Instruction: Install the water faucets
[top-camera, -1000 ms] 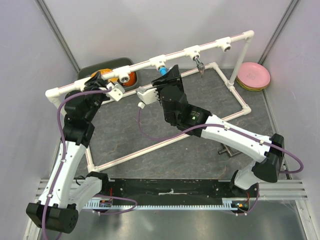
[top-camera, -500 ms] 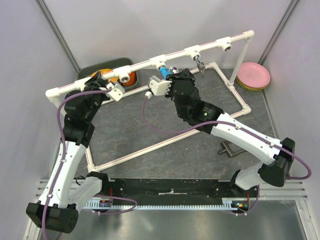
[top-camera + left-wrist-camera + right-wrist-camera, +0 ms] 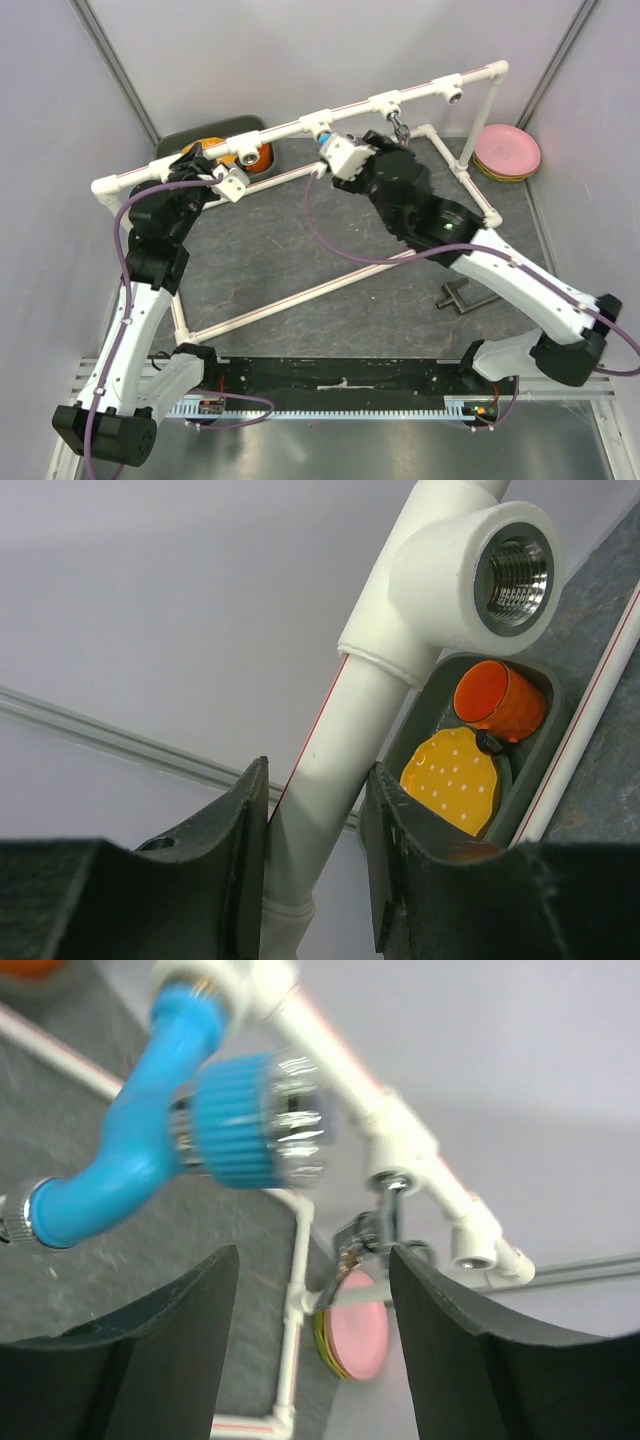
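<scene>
With the left gripper (image 3: 315, 780) clamped on the pipe (image 3: 340, 720) and the right gripper (image 3: 312, 1260) open-jawed near the blue faucet (image 3: 150, 1140) seated in its tee (image 3: 230, 975), we judge tightening underway: next, grip it squarely and twist.

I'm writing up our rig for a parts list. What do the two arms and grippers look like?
Both the left arm and right arm have white links joined by black joint housings, with a purple cable looping along each. A green light glows on the right arm. Each wrist carries a white camera block. The fingers are black and broad.
</scene>
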Action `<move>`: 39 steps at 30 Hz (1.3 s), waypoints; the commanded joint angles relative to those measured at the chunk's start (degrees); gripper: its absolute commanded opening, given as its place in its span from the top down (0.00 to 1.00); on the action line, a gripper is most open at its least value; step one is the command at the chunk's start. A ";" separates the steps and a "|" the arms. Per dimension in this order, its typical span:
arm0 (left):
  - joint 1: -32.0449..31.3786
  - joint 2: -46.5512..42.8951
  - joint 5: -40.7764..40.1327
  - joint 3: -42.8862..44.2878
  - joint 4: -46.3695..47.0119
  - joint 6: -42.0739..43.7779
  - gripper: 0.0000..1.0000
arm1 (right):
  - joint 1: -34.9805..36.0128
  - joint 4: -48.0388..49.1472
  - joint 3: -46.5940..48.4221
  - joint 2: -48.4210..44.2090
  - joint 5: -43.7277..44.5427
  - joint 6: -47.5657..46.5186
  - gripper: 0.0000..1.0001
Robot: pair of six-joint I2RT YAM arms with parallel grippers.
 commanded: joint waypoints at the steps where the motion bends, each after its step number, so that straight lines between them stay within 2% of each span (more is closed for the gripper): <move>1: 1.50 1.37 -3.06 -0.79 -3.03 -8.15 0.98 | 0.11 0.67 8.06 -7.45 -8.81 16.75 0.28; 3: 1.50 1.36 -3.06 -0.70 -3.03 -8.15 0.98 | 0.02 1.02 10.26 -7.54 -11.27 20.99 0.21; 6: 1.50 1.36 -2.97 -0.61 -3.03 -8.24 0.98 | 0.02 3.92 12.11 -5.79 -11.46 30.74 0.17; 11: 1.50 1.19 -2.88 -0.79 -3.03 -8.24 0.98 | -0.59 11.37 11.50 -1.84 -9.88 45.15 0.20; 18: 1.50 1.36 -2.88 -0.70 -3.03 -8.24 0.98 | -1.64 17.46 8.95 1.77 -12.25 56.50 0.23; 24: 1.50 1.10 -2.88 -0.79 -2.94 -8.15 0.98 | -2.70 23.07 2.36 2.04 -5.14 60.12 0.22; 34: 1.59 1.36 -2.97 -0.61 -3.12 -8.24 0.98 | -4.98 25.02 -3.53 -0.95 -4.68 61.87 0.26; 38: 1.59 1.36 -2.88 -0.61 -3.12 -8.24 0.98 | -5.51 25.02 -4.67 -0.60 -6.97 65.74 0.36; 39: 1.59 1.28 -2.88 -0.70 -3.12 -8.24 0.98 | -5.77 25.11 -5.28 -0.43 -7.32 66.79 0.45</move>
